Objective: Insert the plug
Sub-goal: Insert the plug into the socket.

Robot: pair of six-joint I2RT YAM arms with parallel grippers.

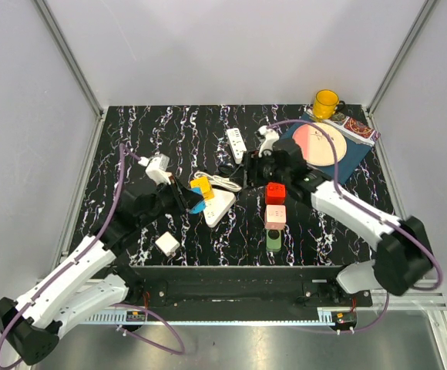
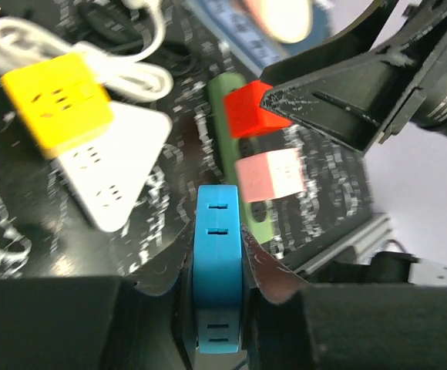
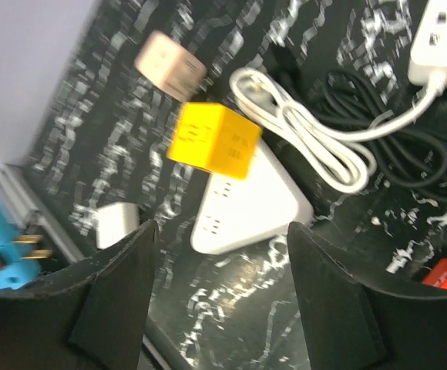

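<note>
Plug (image 2: pixel 217 270), blue, sits clamped in left end effector (image 2: pixel 216 250); right end effector (image 3: pixel 220 231) gapes wide

A black marble-patterned table (image 1: pixel 131 131) sits enclosed by 3 plain pale grey walls (image 1: pixel 231 46) with aluminium corner posts (image 1: pixel 71 58).

On your bench (image 1: pixel 169 131), the triangular power strip (image 1: pixel 218 206) lies near the centre, with a cube adapter (image 1: pixel 202 187) on its far end. To its right you have two blocks (image 1: pixel 275 215) on a green strip running near to far. The mug (image 1: pixel 325 102) stands in the far right corner, behind the plate (image 1: pixel 321 143).
</note>
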